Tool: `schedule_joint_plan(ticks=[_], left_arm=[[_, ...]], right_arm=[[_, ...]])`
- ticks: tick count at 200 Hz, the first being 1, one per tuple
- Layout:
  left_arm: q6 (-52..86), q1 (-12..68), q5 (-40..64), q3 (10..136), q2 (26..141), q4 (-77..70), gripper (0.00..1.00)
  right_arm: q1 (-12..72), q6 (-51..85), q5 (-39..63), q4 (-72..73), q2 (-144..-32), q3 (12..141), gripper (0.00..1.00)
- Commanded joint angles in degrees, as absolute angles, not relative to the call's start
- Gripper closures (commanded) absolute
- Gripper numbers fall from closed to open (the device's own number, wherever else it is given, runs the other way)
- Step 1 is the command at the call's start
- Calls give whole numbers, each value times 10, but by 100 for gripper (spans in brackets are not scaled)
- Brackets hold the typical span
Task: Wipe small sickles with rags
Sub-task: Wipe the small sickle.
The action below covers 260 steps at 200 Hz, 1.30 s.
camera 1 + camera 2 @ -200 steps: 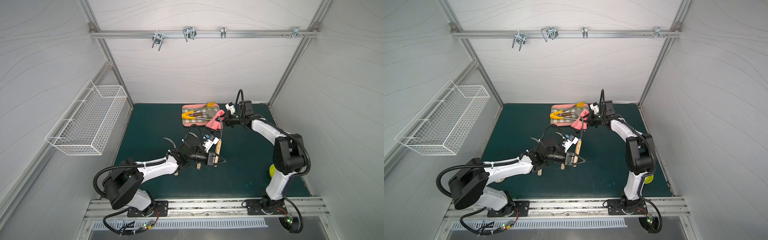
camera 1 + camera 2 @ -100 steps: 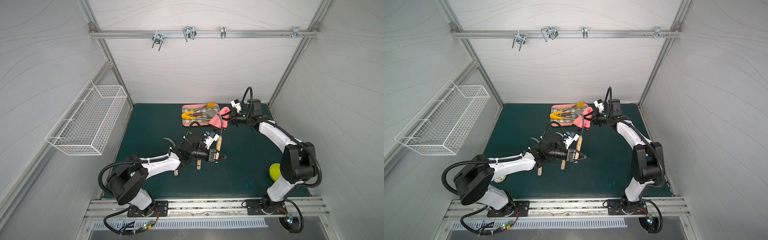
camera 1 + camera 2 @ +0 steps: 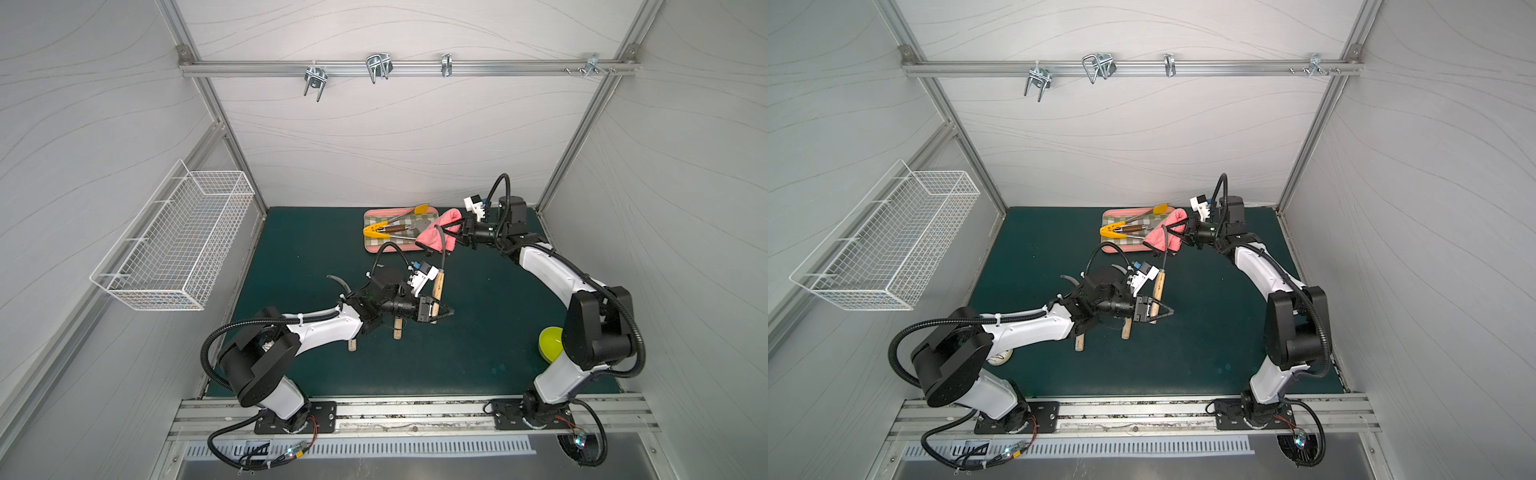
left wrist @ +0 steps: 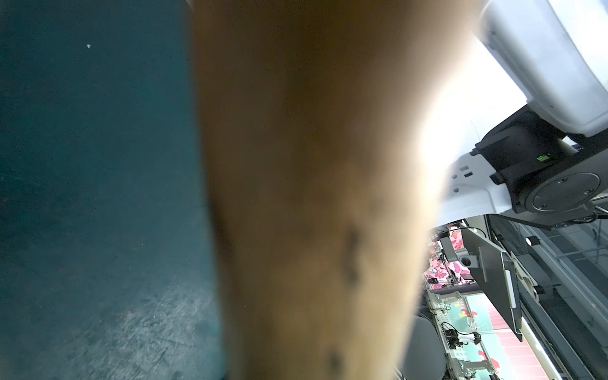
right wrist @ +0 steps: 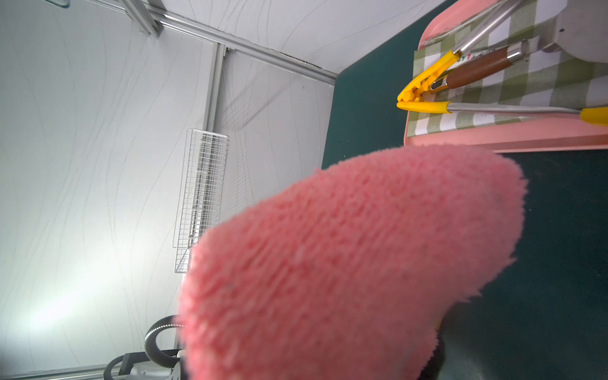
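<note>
My left gripper (image 3: 439, 311) (image 3: 1160, 311) is shut on the pale wooden handle of one small sickle (image 3: 437, 286) (image 3: 1158, 289), held upright over the green mat. That handle fills the left wrist view as a blur (image 4: 312, 197). Its thin curved blade (image 3: 443, 249) rises to the pink fuzzy rag (image 3: 434, 235) (image 3: 1160, 237) (image 5: 345, 263), and its top overlaps the cloth. My right gripper (image 3: 452, 235) (image 3: 1178, 236) is shut on the rag. Two other small sickles (image 3: 397, 332) (image 3: 352, 345) lie on the mat under my left arm, mostly hidden.
A pink-rimmed checked tray (image 3: 374, 248) (image 5: 493, 138) with yellow-tipped tongs (image 3: 388, 227) and a brown-handled spatula (image 3: 395, 228) sits just behind the rag. A yellow-green bowl (image 3: 549, 343) stands by the right arm's base. A wire basket (image 3: 178, 249) hangs on the left wall.
My right arm has stretched out and carried the rag a little toward the back right, up along the blade. My left gripper has stayed almost still with the sickle in it.
</note>
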State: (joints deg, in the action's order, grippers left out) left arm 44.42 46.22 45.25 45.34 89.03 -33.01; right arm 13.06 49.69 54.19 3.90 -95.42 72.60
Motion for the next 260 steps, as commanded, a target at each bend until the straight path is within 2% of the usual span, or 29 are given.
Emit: schedule_joint_plan(ticks=[1, 63, 135, 187, 221, 260], left_arm=[[454, 462, 465, 462, 901, -370, 100], [457, 460, 468, 480, 921, -370, 100], [472, 449, 480, 493, 954, -395, 100], [473, 441, 490, 512, 983, -396, 100], [477, 422, 495, 527, 988, -395, 100], [460, 416, 498, 551, 968, -362, 100]], right_arm=[[126, 530, 568, 123, -930, 714, 96], [127, 470, 580, 74, -877, 692, 96], [130, 462, 594, 61, -807, 642, 96], [163, 435, 586, 17, -754, 622, 96], [175, 396, 552, -49, -713, 603, 96], [174, 296, 397, -226, -681, 618, 98]])
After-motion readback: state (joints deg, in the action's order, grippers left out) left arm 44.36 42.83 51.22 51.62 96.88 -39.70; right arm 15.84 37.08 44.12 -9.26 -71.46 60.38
